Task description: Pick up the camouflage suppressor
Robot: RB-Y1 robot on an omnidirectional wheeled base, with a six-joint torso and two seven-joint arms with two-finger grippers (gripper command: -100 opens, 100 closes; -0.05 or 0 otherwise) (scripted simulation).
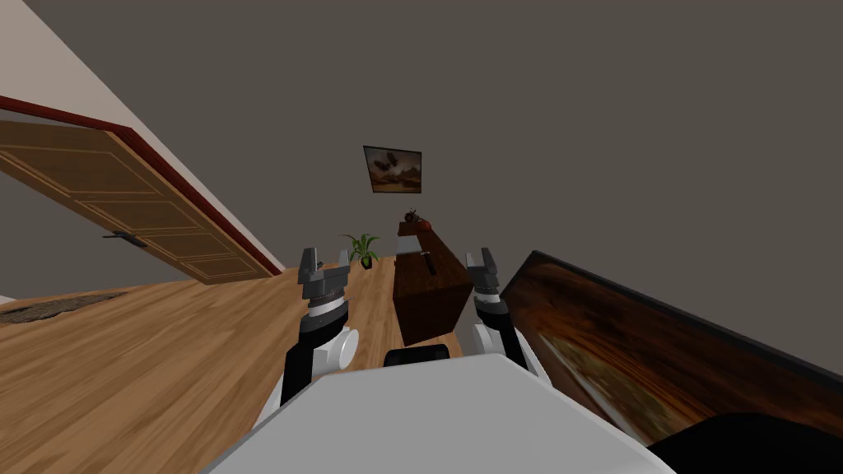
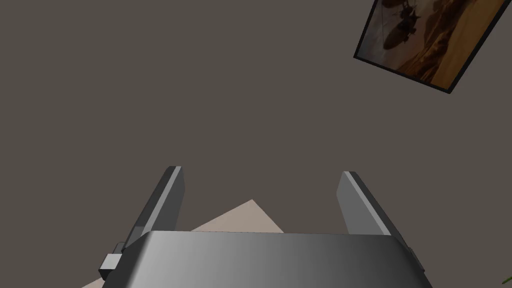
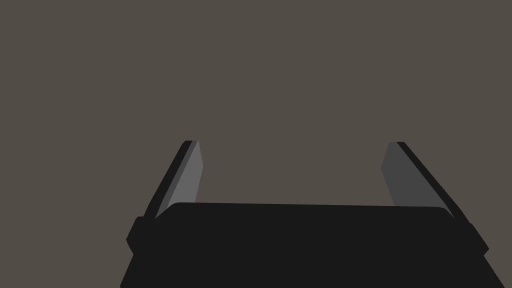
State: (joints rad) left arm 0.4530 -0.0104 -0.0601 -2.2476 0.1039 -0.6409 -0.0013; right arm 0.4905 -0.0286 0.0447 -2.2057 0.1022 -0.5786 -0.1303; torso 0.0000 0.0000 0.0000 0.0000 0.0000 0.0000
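A robot stands on a wooden floor (image 1: 123, 370) facing a dark grey-brown wall (image 1: 617, 123).

Just left of the frame's centre, the left end effector (image 1: 317, 263) is raised in front of the robot. In its own wrist view, the left end effector (image 2: 261, 172) has its two grey fingers standing well apart with nothing between them. Just right of centre, the right end effector (image 1: 482, 262) is held at about the same height. Its wrist view also shows the right end effector (image 3: 294, 143) spread wide and empty.

Between the two arms and further back, a dark wooden worktop (image 1: 428, 304), shaped like a narrow cabinet, runs away toward the wall. Several small things rest on its top. A thin dark thing (image 1: 428, 257) lies about midway along, and a small reddish-brown thing (image 1: 414, 219) sits at the far end, near the wall. They are too small to tell which is the camouflage suppressor. Both end effectors are well apart from them.

A potted plant (image 1: 363, 247) stands on the floor just left of the worktop. Above it, near the middle of the frame, a small framed picture (image 1: 393, 169) hangs on the wall. A panelled wooden door (image 1: 123, 206) with a dark red frame fills the left side. A large dark-framed painting (image 1: 659, 346) slants across the lower right.
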